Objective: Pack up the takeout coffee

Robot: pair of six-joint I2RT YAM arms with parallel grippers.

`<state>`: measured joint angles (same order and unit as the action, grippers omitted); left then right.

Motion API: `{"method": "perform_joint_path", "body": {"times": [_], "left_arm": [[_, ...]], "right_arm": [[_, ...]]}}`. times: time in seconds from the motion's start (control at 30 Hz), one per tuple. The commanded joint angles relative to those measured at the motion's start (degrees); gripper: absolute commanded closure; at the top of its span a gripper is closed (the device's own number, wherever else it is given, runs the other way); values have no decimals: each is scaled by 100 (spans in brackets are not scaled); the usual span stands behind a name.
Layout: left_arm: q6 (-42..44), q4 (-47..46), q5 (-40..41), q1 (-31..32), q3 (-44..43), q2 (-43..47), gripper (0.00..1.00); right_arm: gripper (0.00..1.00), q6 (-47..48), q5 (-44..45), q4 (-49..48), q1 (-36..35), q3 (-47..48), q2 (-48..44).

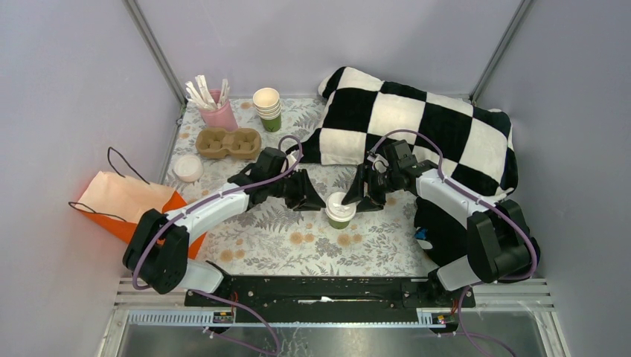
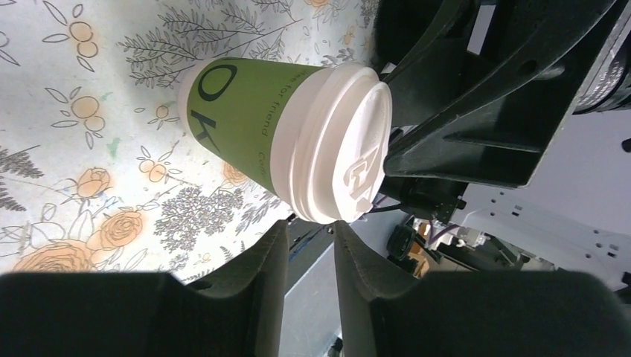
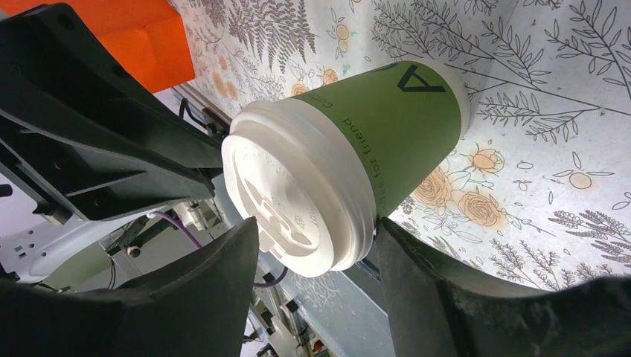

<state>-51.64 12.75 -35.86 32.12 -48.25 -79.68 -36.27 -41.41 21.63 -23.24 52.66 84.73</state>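
Observation:
The takeout coffee [image 1: 339,210], a green paper cup with a white lid, stands upright on the floral tablecloth mid-table. It shows in the left wrist view [image 2: 253,123] and the right wrist view [image 3: 387,126]. My right gripper [image 1: 357,198] comes in from the right, and its jaws [image 3: 316,238] straddle the lid with both fingers against its rim. My left gripper [image 1: 314,201] is on the cup's left. Its fingers [image 2: 312,227] stand a narrow gap apart with nothing between them, tips just at the lid's edge.
An orange paper bag [image 1: 123,201] lies at the left edge. A brown two-cup carrier [image 1: 228,142], a loose white lid [image 1: 187,167], a stack of lidless cups [image 1: 268,108] and a pink cup of stirrers [image 1: 216,110] are at the back left. A checkered cloth [image 1: 417,126] fills the back right.

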Motion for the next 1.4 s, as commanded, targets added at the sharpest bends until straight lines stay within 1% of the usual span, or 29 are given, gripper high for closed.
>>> {"method": "perform_joint_path", "body": {"times": [0.0, 0.1, 0.33, 0.53, 0.63, 0.73, 0.77, 0.83, 0.9, 0.93, 1.03, 1.1, 1.13, 1.2, 1.3, 1.37], "left_arm": [[-289, -617, -258, -4, 50, -18, 66], [-231, -534, -197, -5, 19, -80, 67], [-152, -399, -153, -4, -6, -173, 79], [-74, -218, -5, -4, -29, -117, 79], [-10, -91, 81, -4, -91, -20, 77], [74, 110, 222, -4, -155, 68, 73], [95, 136, 232, -4, -154, 89, 73], [110, 148, 208, -17, -127, 86, 71], [83, 101, 162, -22, -79, 112, 65], [57, 42, 140, -22, -29, 132, 62], [-15, -95, 53, -21, 57, 170, 57], [-83, -226, -6, -21, 125, 172, 56], [-111, -282, -25, -26, 153, 173, 59], [-164, -317, -24, -22, 183, 154, 69], [-95, -76, 104, -30, 108, 65, 71], [-63, -13, 132, -30, 79, 38, 71]], "right_arm": [[35, 42, 18, 25, -87, 231, 51], [35, 54, 25, 38, -130, 280, 85], [36, 89, 67, 94, -186, 350, 130], [36, 89, 78, 96, -207, 351, 143], [36, 93, 77, 85, -207, 333, 147], [36, 110, 97, 136, -211, 338, 137], [34, 138, 188, 197, -215, 356, 103], [27, 192, 341, 307, -208, 386, -23], [23, 271, 532, 465, -205, 459, -145], [22, 324, 589, 527, -209, 507, -182], [22, 509, 818, 815, -211, 709, -124], [24, 578, 845, 865, -215, 844, -94], [25, 585, 826, 852, -213, 903, -70], [27, 586, 748, 846, -238, 1030, 30], [31, 585, 665, 832, -380, 1162, 214], [32, 585, 670, 810, -466, 1191, 283]]}}
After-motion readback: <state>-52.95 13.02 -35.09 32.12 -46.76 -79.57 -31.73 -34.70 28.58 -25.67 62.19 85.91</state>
